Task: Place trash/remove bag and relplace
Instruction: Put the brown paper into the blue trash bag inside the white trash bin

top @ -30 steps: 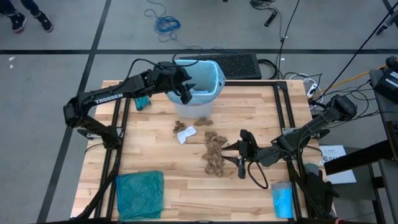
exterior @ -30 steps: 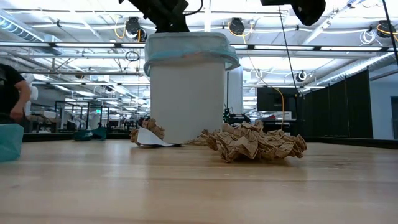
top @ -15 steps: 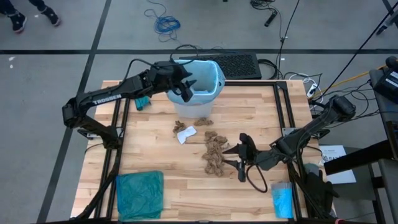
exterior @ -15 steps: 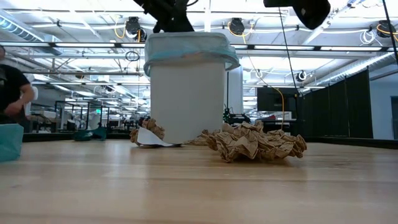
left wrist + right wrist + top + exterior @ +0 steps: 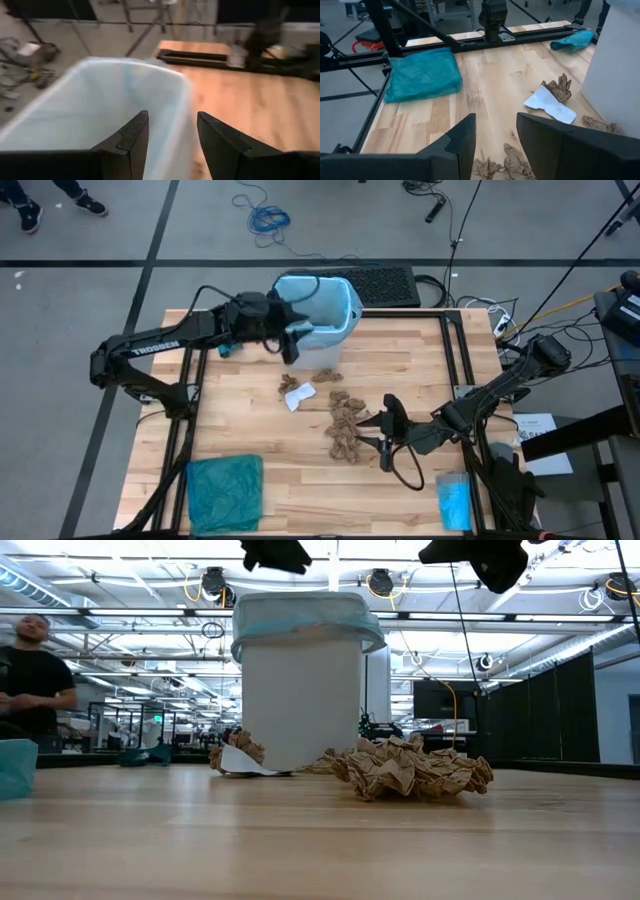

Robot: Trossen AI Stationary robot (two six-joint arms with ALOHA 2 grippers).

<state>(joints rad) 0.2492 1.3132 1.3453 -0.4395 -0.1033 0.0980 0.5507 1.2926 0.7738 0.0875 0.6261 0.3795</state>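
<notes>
Left gripper (image 5: 291, 345) hovers at the bin's (image 5: 301, 700) rim — fingers spread, empty.
The bag (image 5: 330, 305) lines the bin; paper scraps (image 5: 345, 430) lie on the table (image 5: 260, 430) beside it, under the right gripper (image 5: 385, 442) — also spread, holding nothing.

left pincer (image 5: 291, 340) pulled back off the bag (image 5: 335, 305) rim, right pincer (image 5: 388, 433) still beside the crumpled paper (image 5: 345, 427)

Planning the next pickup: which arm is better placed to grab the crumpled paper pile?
Right. Its open gripper hovers beside the crumpled paper pile; the left gripper is up at the bin rim.
</notes>
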